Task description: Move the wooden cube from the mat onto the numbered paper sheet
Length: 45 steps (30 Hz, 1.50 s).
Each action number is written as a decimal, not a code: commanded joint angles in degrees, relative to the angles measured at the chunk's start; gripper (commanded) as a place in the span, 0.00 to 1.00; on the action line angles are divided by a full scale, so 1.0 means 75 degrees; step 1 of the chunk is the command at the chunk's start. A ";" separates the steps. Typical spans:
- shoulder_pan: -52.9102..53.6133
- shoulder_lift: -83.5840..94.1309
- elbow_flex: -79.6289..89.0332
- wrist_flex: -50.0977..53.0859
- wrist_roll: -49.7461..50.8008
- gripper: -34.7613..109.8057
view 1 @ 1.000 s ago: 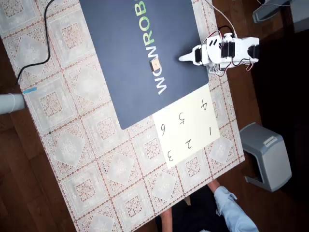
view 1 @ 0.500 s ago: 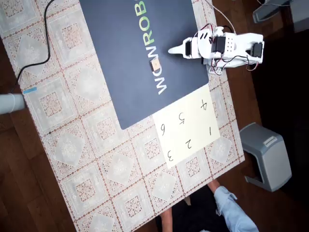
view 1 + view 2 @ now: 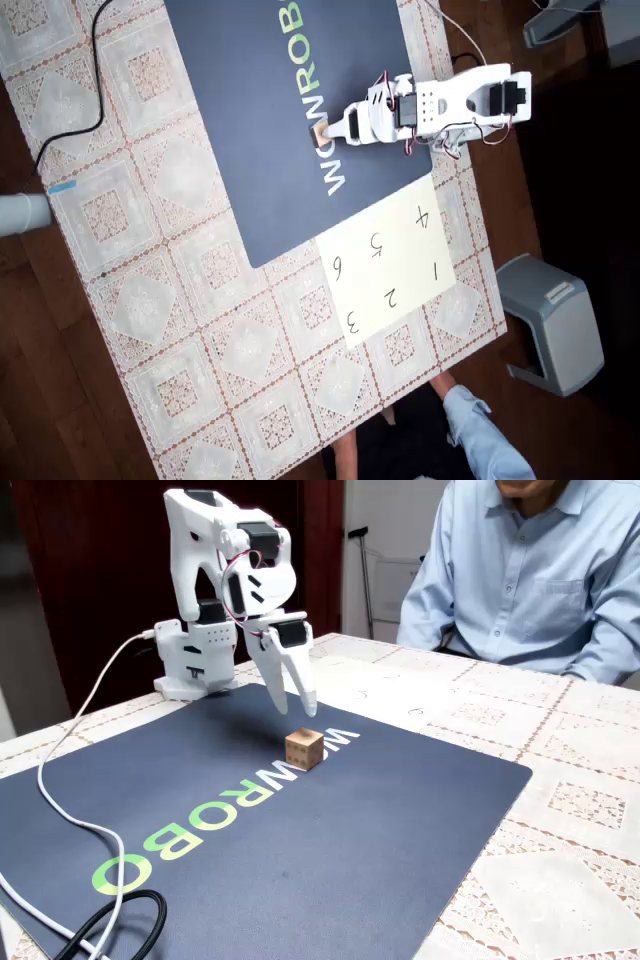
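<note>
Near the middle of the fixed view, the wooden cube (image 3: 304, 748) sits on the mat (image 3: 330, 850), a small light-tan block with dark dots on the face turned toward the camera, resting right against the white lettering. Just above and slightly left of it in that view hangs the white gripper (image 3: 294, 692), its two pale fingers pointing down with only a narrow gap between them, their tips just clear of the cube's top and holding nothing. From the overhead view, the gripper (image 3: 328, 131) reaches in from the right and its tip overlaps the cube (image 3: 319, 131), which lies on the white letters near the centre of the dark navy mat (image 3: 260, 120). The mat, with its lettering, surrounds the cube on all sides. Lower right of the cube in the overhead view lies the numbered paper sheet (image 3: 400, 262), pale cream, its upper left edge meeting the mat's lower right border, well apart from the cube. Beyond the mat spreads the lace tablecloth (image 3: 180, 330), and a white cable (image 3: 70, 810) crosses the mat's left part in the fixed view. A person in a light blue shirt (image 3: 530, 570) sits behind the table.
</note>
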 commanded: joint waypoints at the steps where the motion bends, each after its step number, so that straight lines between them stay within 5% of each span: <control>1: -0.0047 -0.0398 -0.0727 0.0469 0.0328 0.42; 45: 0.0633 -0.2895 -0.2824 0.0586 -0.0305 0.40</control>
